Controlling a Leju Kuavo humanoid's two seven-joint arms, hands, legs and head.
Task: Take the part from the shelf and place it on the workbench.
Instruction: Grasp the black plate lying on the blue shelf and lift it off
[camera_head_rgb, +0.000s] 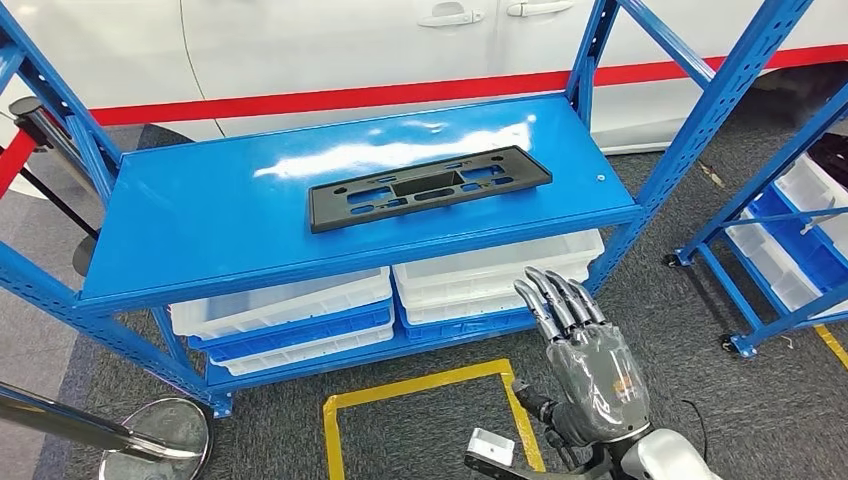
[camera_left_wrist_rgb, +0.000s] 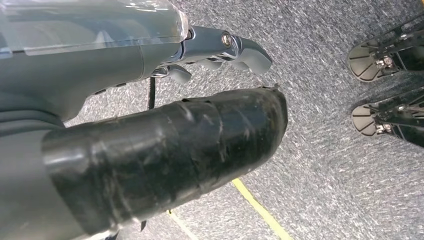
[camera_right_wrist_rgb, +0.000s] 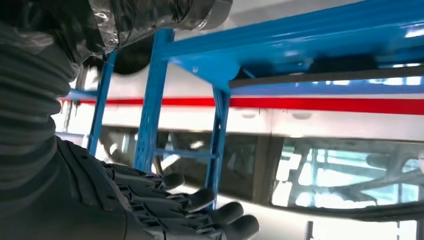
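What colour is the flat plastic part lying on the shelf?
Black flat plastic part, clearest in the head view.

Black part (camera_head_rgb: 428, 187) on blue shelf (camera_head_rgb: 200, 215), right hand (camera_head_rgb: 590, 365) in front

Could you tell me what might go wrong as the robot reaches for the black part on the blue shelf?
The right hand hangs higher than the shelf's front edge, so reaching in too low could knock that lip. The black part lies flat on glossy metal; fingers may push it back rather than get under it. The blue upright stands close beside the reach.
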